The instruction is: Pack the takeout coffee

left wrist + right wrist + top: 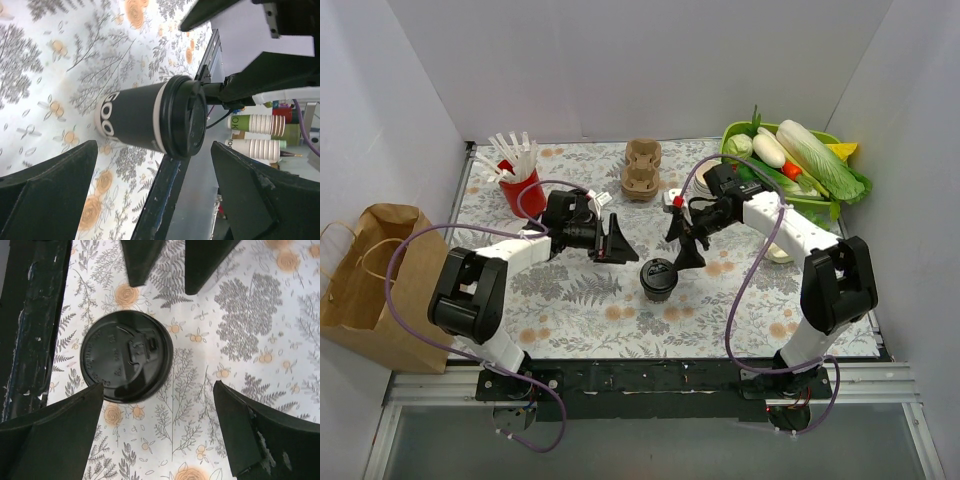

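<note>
The takeout coffee [658,280] is a black paper cup with a white band and a round black lid, standing upright on the floral cloth at mid-table. My left gripper [619,241] hangs open just left of it. In the left wrist view the cup [145,122] sits just beyond the open left gripper [155,146], untouched. My right gripper [685,242] is open, above and slightly right of the cup. From the right wrist view the lid [126,356] lies ahead and left of the open gripper [159,387]. A tan pulp carrier [642,170] rests at the back centre.
A red cup of white straws [521,185] stands at back left. A brown paper bag [375,280] sits off the table's left edge. A green basket of vegetables [830,185] fills the back right corner. White walls enclose three sides.
</note>
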{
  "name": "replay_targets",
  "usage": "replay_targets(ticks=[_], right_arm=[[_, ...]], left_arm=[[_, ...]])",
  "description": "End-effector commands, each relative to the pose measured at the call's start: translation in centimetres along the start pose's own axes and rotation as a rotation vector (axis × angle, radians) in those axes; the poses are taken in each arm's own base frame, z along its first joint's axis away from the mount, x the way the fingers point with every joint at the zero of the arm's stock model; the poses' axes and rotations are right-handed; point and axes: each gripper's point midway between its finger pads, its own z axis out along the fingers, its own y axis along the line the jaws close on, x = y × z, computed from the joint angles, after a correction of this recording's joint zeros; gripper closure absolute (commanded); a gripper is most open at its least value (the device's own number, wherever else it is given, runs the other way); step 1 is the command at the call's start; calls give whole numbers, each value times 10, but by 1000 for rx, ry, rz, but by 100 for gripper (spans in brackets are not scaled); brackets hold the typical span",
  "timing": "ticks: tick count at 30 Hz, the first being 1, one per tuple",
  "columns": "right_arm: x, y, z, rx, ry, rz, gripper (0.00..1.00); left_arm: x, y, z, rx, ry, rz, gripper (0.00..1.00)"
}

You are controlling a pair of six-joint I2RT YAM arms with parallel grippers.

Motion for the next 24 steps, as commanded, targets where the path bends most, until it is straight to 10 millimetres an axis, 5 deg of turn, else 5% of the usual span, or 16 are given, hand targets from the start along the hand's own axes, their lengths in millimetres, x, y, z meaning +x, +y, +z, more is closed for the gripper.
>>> replay_targets(ticks=[1,8,24], right_arm=[[-18,18,8,-3,42,-179,2],[-19,36,27,-64,89,-259,2],[-5,41,41,-106,159,-297,2]], left_arm=[[22,-9,-16,14,25,-27,2],[52,-6,-19,32,62,-91,2],[61,-2,12,53,131,-96,2]])
